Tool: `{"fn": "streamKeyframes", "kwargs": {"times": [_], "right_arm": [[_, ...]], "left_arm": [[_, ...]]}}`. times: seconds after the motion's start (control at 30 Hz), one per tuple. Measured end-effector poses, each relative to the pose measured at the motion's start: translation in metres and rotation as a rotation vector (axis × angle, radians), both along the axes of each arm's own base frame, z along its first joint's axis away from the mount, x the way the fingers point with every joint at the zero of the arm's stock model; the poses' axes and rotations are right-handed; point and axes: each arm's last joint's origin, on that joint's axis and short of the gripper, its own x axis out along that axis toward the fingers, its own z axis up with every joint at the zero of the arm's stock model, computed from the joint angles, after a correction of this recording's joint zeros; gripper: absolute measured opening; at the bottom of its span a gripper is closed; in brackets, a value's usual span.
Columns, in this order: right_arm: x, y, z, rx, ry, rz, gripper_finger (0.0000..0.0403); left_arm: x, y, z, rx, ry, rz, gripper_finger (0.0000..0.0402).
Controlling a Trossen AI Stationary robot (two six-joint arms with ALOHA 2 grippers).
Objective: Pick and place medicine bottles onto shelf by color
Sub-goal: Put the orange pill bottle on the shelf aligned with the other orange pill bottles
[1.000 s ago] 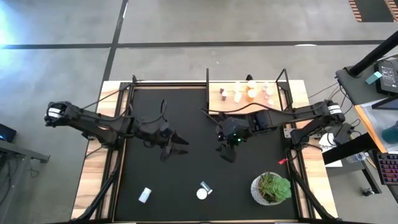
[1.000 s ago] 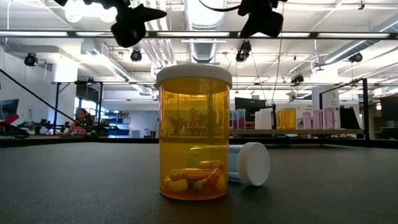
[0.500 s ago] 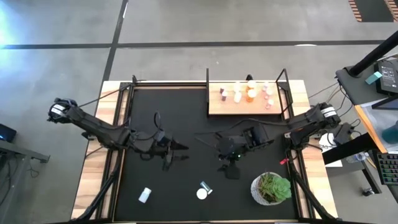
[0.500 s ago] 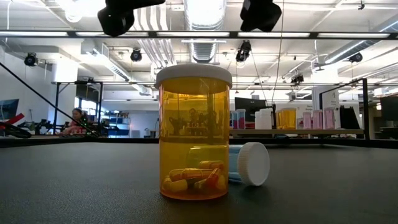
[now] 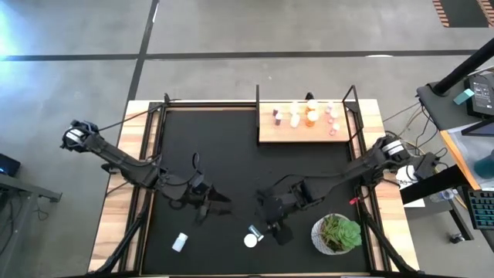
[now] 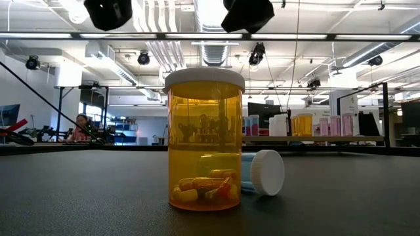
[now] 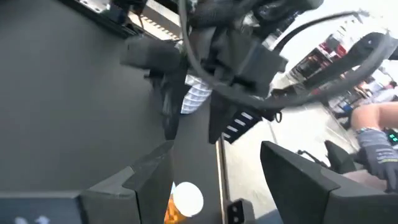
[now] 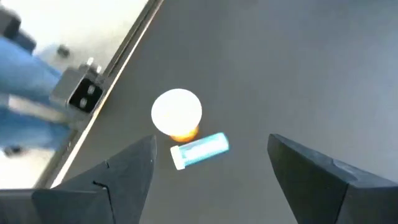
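An orange medicine bottle (image 5: 251,240) with a white cap stands upright near the table's near edge; in the low view the orange bottle (image 6: 204,141) shows capsules inside. A pale blue bottle (image 8: 200,150) lies on its side just behind it. My right gripper (image 8: 211,171) hangs open above and slightly right of the two, tilted down at them. My left gripper (image 7: 217,186) is open in the air to their left and holds nothing. Several bottles stand on the shelf (image 5: 270,133) at the far right.
A white bottle (image 5: 180,242) lies near the near edge, left of centre. A potted plant (image 5: 336,234) stands at the near right, close to my right arm. The black mat (image 5: 231,147) covers the middle of the table. Thin black posts rise at the shelf's corners.
My right gripper has come down and toward the table's near edge, ending over the orange bottle and the lying bottle. My left gripper has also drifted toward the near edge at about the same height. No bottle has moved.
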Motion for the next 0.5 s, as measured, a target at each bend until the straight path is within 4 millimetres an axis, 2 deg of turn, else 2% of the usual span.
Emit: {"fn": "streamKeyframes", "kwargs": {"times": [0.17,0.37,0.5], "right_arm": [[0.010,0.013,-0.022,-0.026,-0.017,0.053,0.0291],[0.023,0.021,-0.031,-0.010,-0.117,0.130,0.0283],[0.024,0.026,-0.047,0.007,-0.054,0.112,0.0281]], "left_arm": [[-0.009,-0.003,-0.005,-0.026,0.093,-0.005,0.0219],[-0.014,0.000,-0.016,-0.037,0.229,0.028,0.0219],[-0.015,0.000,-0.019,-0.071,0.268,0.049,0.0219]]}}
